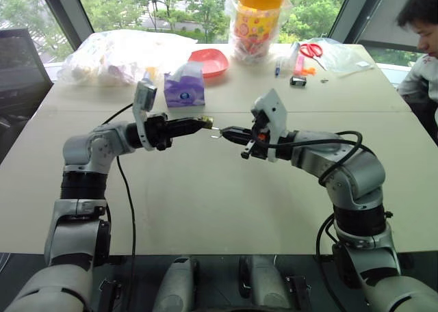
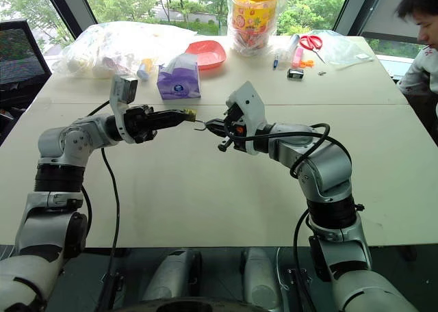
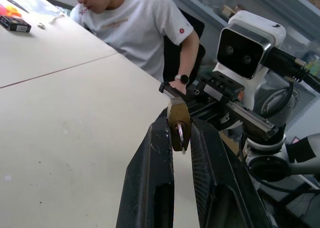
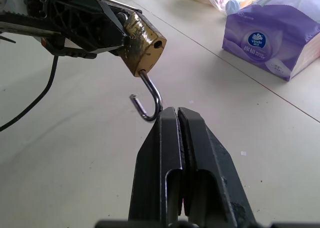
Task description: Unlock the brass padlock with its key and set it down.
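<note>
Above the bench (image 1: 205, 209), the left tool (image 1: 203, 125) clamps the brass padlock (image 4: 142, 44) in midair, steadying it. The right tool (image 4: 177, 115), pinched shut, touches its swung-open shackle (image 4: 149, 99), likely nudging it.

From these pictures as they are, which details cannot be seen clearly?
- Key: not discernible near the small gold-brass padlock; the left gripper covers its far end.
- Right gripper against the thin silver shackle: shut, pinching or merely touching unclear.
- Small items beside the red-handled scissors: too small.
</note>
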### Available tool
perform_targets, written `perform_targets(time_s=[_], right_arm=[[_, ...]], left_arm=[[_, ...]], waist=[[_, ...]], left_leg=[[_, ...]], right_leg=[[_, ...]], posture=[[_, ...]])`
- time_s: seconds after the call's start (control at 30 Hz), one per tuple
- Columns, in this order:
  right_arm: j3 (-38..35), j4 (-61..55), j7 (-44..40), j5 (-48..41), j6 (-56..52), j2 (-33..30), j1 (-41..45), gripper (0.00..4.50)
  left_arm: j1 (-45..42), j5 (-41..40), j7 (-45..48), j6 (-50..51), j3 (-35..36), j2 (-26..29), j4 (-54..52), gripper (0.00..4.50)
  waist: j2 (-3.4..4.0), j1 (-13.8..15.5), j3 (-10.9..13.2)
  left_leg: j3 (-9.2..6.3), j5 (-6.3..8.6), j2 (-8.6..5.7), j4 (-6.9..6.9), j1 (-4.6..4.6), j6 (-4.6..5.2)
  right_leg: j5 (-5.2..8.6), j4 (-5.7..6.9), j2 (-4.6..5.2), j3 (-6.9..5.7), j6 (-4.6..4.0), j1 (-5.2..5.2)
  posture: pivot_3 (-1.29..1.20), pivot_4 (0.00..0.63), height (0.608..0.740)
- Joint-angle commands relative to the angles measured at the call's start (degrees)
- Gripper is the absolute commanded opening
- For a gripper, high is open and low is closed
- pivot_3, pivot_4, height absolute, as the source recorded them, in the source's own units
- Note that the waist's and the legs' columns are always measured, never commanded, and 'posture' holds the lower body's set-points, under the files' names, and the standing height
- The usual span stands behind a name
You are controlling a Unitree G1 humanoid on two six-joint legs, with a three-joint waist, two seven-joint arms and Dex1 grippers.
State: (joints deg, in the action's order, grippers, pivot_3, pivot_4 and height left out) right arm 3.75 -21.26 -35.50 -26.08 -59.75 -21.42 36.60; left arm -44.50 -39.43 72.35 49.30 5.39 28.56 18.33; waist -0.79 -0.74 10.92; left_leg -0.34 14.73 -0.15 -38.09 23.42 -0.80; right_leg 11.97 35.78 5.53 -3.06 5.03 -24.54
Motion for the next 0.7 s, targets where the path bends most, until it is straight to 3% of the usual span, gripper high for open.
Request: perform_targets(time_s=[0.03, 0.17, 0.27, 0.4, 0.7], right_arm=[[-1.64, -2.66, 1.07, -1.92, -0.31, -0.15, -0.15, 0.04], [-2.70, -3.15, 1.57, -2.00, -0.59, -2.79, -1.96, 0.04], [0.48, -2.04, 0.03, 6.11, 5.40, -14.78, -7.14, 0.04], [0.86, -4.75, -6.67, 7.79, 10.45, -26.90, -11.66, 0.04], [0.70, -10.59, -8.10, 3.75, 7.15, -27.26, -10.65, 0.04]], left_arm=[[-2.34, -0.14, 0.03, -1.97, 0.73, -0.49, 0.85, 0.00], [-2.54, 1.02, -0.07, -3.47, -0.17, -1.34, 2.85, 0.00], [-1.78, 3.27, -1.79, -4.91, -1.53, -4.14, 6.81, 0.00], [-0.47, 5.28, -4.26, -5.55, -2.79, -8.98, 12.86, 0.00], [-2.84, 11.46, -7.33, -8.88, -5.55, -16.12, 26.63, 0.00]], waist=[[0.00, 0.06, 0.00], [0.00, 0.12, 0.00], [-0.01, 0.55, 0.00], [-0.03, 1.33, 0.03], [-0.13, 1.28, 0.09]], left_leg=[[0.00, 0.00, 0.00, 0.00, 0.00, 0.00], [0.00, 0.00, 0.00, 0.00, 0.02, 0.00], [0.00, 0.00, -0.03, 0.00, 0.06, 0.00], [0.16, 0.04, -0.07, 0.00, 0.17, 0.07], [0.06, 0.12, 0.07, 0.00, 0.15, 0.20]], right_leg=[[0.00, 0.00, 0.00, 0.00, 0.00, 0.00], [0.00, -0.03, 0.00, 0.00, 0.00, 0.00], [0.00, -0.15, 0.01, -0.02, 0.01, 0.04], [0.00, -0.56, 0.03, -0.02, 0.01, 0.10], [-0.02, -0.56, -0.11, -0.09, 0.04, 0.08]], posture=[[0.00, 0.150, 0.740], [0.00, 0.150, 0.740], [0.00, 0.150, 0.740], [0.00, 0.150, 0.740], [0.00, 0.150, 0.740]])
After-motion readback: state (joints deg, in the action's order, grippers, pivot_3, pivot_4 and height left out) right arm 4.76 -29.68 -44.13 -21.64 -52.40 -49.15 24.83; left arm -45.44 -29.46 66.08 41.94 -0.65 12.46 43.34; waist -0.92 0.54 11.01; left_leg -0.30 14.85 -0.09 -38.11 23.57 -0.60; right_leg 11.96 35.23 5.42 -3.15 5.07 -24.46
